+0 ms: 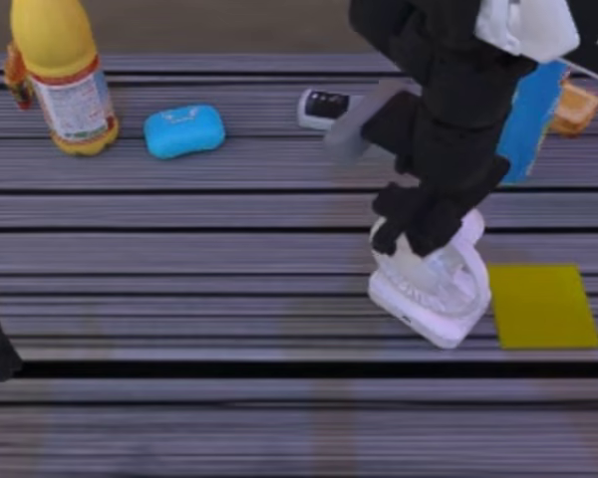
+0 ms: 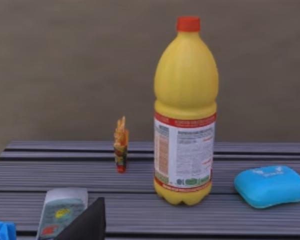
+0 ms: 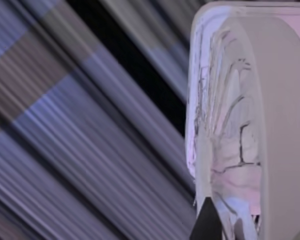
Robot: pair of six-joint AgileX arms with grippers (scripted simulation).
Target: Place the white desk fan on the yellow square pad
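The slatted grey surface (image 1: 179,269) runs the full width, and the right arm reaches down over its right half from the far side. That arm's gripper (image 1: 411,234) sits right on top of the white desk fan (image 1: 434,294); whether its fingers are pinching the fan or spread around it I cannot tell, since the dark wrist covers them from above. The fan stands just left of the yellow square pad (image 1: 543,305), its base close to the pad's left edge but not on it. At the far left stands a tall yellow bottle (image 1: 65,75) with a small orange figure (image 2: 121,145) beside it. Right of the bottle lies a blue soap-like block (image 1: 184,130), and further right a small white bottle with a black label. The left arm is parked at the near left edge.
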